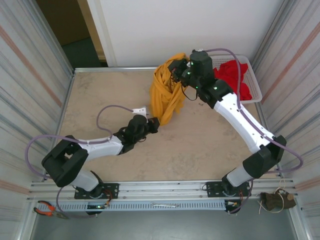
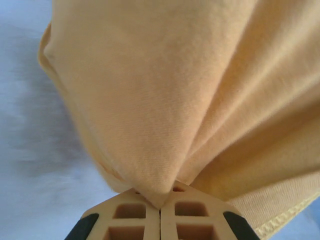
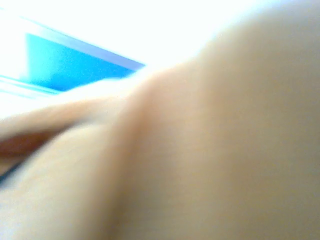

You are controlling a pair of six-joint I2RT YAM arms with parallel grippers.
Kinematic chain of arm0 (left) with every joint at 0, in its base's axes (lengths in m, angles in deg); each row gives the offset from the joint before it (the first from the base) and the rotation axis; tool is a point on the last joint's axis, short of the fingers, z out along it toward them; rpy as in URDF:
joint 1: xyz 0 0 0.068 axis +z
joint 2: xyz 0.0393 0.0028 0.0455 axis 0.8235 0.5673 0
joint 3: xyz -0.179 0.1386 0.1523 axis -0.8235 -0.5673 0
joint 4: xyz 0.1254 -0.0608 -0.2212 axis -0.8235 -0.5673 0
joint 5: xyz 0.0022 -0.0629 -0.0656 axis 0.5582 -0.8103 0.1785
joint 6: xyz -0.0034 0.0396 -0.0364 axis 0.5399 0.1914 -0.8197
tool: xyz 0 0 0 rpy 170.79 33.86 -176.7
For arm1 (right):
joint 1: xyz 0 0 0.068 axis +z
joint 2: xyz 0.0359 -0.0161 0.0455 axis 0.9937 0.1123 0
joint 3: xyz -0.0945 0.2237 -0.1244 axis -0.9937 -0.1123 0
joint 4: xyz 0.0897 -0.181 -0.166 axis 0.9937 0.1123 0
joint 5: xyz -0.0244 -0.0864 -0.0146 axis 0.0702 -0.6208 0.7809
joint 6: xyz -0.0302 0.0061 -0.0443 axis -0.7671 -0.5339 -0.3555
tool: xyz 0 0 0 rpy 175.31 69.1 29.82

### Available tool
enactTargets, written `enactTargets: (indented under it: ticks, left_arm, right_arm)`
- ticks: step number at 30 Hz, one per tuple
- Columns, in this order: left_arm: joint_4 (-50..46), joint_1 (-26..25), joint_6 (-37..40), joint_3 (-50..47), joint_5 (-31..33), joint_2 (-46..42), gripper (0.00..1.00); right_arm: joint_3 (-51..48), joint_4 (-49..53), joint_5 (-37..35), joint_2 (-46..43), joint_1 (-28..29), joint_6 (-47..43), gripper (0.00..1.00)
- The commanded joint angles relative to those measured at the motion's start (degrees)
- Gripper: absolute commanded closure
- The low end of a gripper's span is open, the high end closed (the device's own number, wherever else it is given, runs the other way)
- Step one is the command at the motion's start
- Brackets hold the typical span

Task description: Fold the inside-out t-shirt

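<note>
Your left tool [image 2: 160, 209] is pinched shut on a fold at the lower end of the mustard t-shirt [image 1: 167, 97]. Your right tool [image 1: 176, 70] is closed on its upper end (that wrist view is blurred). The shirt hangs bunched between them over the far side of the counter [image 1: 200, 145].

On the tan table [image 1: 200, 145], a white basket [image 1: 255, 82] of red garments [image 1: 231, 72] sits in the far right corner.

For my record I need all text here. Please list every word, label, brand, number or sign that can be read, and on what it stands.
None can be read.
The yellow t-shirt shows plain cloth, no print.
The small white piece by its lower end is too small to tell whether it bears print.
</note>
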Motion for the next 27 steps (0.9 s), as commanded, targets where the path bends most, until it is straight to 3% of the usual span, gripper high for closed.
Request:
enactTargets:
  ticks: [1, 7, 8, 9, 10, 12, 14, 17, 19, 21, 22, 24, 25, 27]
  left_arm:
    - [-8.15, 4.31, 0.93, -0.85, 0.04, -2.89, 1.00]
    - [-13.01, 10.79, 4.67, -1.11, -1.17, -7.27, 1.00]
    - [-13.07, 11.89, 4.92, -1.37, -2.24, -8.19, 0.86]
    - [-12.79, 12.84, 5.73, -1.73, -3.36, -9.39, 0.64]
    - [-13.46, 13.20, 6.30, -1.67, -3.44, -10.63, 0.49]
    - [-15.39, 13.96, 7.94, -1.71, -3.56, -14.22, 0.31]
    - [-17.40, 14.27, 9.56, -1.47, -3.41, -18.40, 0.23]
    - [-21.29, 14.88, 12.17, 0.62, -4.51, -24.27, 0.15]
    - [-22.83, 15.16, 13.69, 3.11, -6.21, -26.56, 0.12]
    - [-24.37, 15.28, 15.17, 6.60, -8.64, -27.16, 0.10]
    - [-25.13, 15.33, 15.78, 8.63, -9.87, -27.06, 0.09]
    - [-25.10, 15.34, 16.10, 12.00, -11.95, -26.40, 0.06]
    - [-24.19, 15.47, 16.17, 13.18, -13.37, -25.68, 0.05]
    - [-23.26, 15.82, 16.44, 16.23, -15.95, -24.08, 0.04]
  right_arm:
    - [-0.95, -2.88, 3.58, -6.70, -1.88, 0.80, 1.00]
    - [-7.93, -3.31, 4.76, -12.62, -6.20, 1.15, 1.00]
    - [-8.48, -3.24, 5.11, -13.09, -6.91, 1.15, 1.00]
    - [-8.45, -3.01, 5.81, -13.24, -7.55, 1.19, 1.00]
    - [-8.11, -2.66, 6.38, -13.21, -7.99, 1.15, 1.00]
    - [-6.59, -1.74, 7.85, -12.78, -8.21, 0.35, 1.00]
    - [-4.52, -0.36, 9.52, -12.27, -8.21, -0.62, 1.00]
    - [-1.18, 0.03, 13.23, -11.29, -7.91, -2.75, 1.00]
    - [4.39, 6.05, 14.10, -8.42, -7.82, -7.26, 1.00]
    - [6.46, 2.56, 22.00, -6.68, -7.50, -5.53, 1.00]
    - [8.27, 1.00, 21.84, -6.59, -4.44, -6.95, 1.00]
    - [20.01, 12.55, 15.43, -3.52, 0.18, -17.43, 1.00]
    - [23.83, 15.60, 16.32, -1.39, -0.37, -19.23, 1.00]
    - [22.77, 7.48, 31.07, 1.20, -4.49, -13.01, 1.00]
